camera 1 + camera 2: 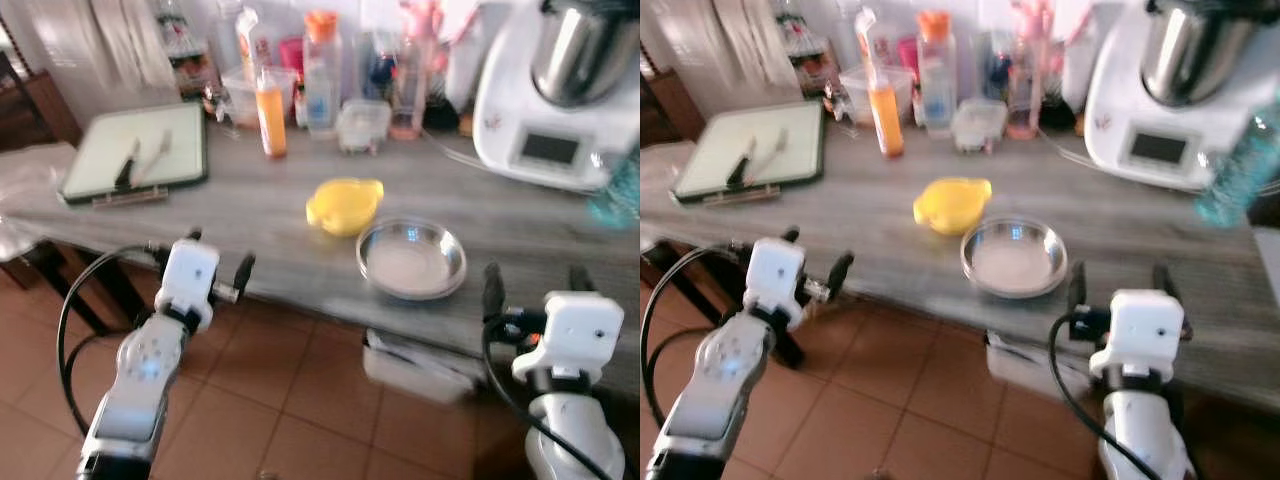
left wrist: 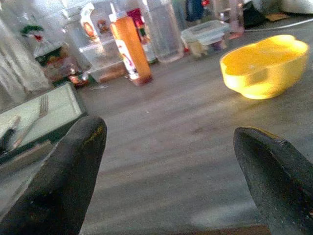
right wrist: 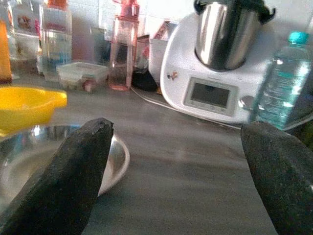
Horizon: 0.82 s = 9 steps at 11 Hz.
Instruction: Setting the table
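Both claws empty w/ fingers apart: right claw [image 1: 537, 283] at table [image 1: 250, 210] front edge just beside steel bowl [image 1: 411, 259], left claw [image 1: 216, 256] further along. Prob. next: back away from table, leaving bowl where it is, avoid nudging yellow bowl [image 1: 344, 205] just behind it.

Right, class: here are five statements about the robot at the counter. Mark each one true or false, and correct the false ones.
1. The yellow bowl sits inside the metal dish. False: it stands beside the dish on the counter, farther from the robot.
2. Both grippers are open and hold nothing. True: the left gripper and right gripper are at the counter's near edge with their fingers apart.
3. A fork lies on the tray. True: the fork lies there beside a dark-handled utensil.
4. The orange bottle lies on its side. False: it stands upright.
5. The white kitchen machine stands on the robot's left. False: it stands on the right.
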Motion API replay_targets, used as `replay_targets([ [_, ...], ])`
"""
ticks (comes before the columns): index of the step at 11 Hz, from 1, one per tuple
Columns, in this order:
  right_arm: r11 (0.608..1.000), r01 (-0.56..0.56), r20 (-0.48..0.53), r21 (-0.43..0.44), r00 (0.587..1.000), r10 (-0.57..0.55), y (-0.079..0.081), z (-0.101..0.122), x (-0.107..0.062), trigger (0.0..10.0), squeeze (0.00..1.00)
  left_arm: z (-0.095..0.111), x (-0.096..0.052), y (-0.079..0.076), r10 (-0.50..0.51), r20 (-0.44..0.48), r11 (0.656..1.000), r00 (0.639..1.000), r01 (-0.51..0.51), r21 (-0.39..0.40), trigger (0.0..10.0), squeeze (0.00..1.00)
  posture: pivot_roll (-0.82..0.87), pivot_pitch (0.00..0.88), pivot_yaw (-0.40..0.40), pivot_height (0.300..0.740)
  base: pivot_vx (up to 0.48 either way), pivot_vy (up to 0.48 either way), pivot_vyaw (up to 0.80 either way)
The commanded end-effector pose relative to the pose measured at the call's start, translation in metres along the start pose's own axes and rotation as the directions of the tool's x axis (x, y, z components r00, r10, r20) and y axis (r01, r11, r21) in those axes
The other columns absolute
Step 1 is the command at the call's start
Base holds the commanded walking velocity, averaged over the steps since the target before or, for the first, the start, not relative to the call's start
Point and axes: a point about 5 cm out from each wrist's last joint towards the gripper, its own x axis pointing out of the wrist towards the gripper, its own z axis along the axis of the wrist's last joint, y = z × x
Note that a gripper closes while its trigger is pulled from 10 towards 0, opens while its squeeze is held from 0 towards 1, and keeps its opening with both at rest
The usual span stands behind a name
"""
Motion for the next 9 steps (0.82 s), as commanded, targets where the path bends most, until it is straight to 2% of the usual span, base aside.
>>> replay_targets([
  [1, 1.000, 0.002, 0.007, 0.003, 1.000, -0.002, 0.0008, 0.0018, 0.0006, 10.0, 0.00, -0.0016, -0.0015, 0.0023, 0.000, -0.013, 1.000, 1.000, 0.001, 0.013, 10.0, 0.00, 0.09, 0.057, 0.032, 0.740, -0.285, 0.000, 0.00],
  [9, 1.000, 0.004, -0.002, -0.013, 1.000, -0.005, -0.0007, -0.0004, -0.0002, 10.0, 0.00, 0.0001, -0.0005, -0.0043, -0.023, -0.006, 1.000, 1.000, 0.023, -0.004, 10.0, 0.00, 0.09, 0.052, 0.023, 0.740, -0.292, 0.000, 0.00],
])
